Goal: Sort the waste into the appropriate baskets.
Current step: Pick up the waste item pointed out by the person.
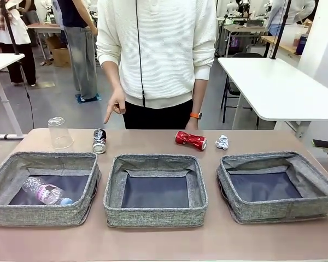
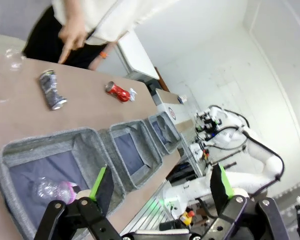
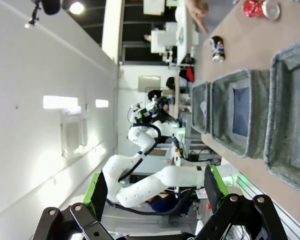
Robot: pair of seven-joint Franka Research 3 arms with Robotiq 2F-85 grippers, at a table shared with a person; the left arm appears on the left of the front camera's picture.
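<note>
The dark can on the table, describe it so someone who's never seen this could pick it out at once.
Three grey baskets sit in a row on the table. Behind the far right corner of the left basket lies the dark can, below the person's pointing hand. Unlike the clear cup beside it and the red can lying farther right, it is black and lies with one end toward the baskets.
</note>
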